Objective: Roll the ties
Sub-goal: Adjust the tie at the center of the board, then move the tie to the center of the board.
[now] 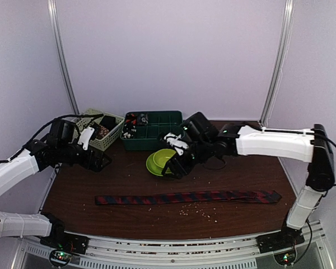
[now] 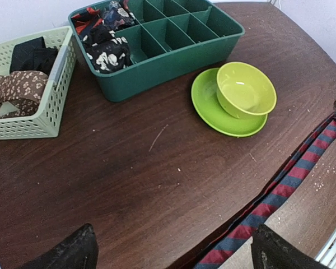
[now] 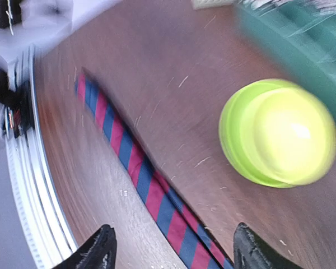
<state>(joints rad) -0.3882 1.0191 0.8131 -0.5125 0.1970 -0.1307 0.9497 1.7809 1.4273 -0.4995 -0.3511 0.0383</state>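
A red and navy striped tie (image 1: 187, 197) lies flat and stretched out across the front of the table, left to right. It also crosses the left wrist view (image 2: 291, 185) and the right wrist view (image 3: 145, 176). My right gripper (image 1: 176, 166) hangs beside the lime-green bowl (image 1: 159, 161), above the tie, jaws open with nothing between them (image 3: 171, 249). My left gripper (image 1: 103, 162) is open wide and empty over the left part of the table (image 2: 173, 252). Rolled dark ties (image 2: 106, 33) sit in the green divided tray (image 2: 201, 47).
The bowl (image 2: 246, 89) stands on a lime-green plate (image 2: 207, 109) in front of the tray (image 1: 171, 137). A pale mesh basket (image 1: 113, 140) with dark and brown fabric sits at the back left. Small crumbs (image 1: 199, 210) lie in front of the tie.
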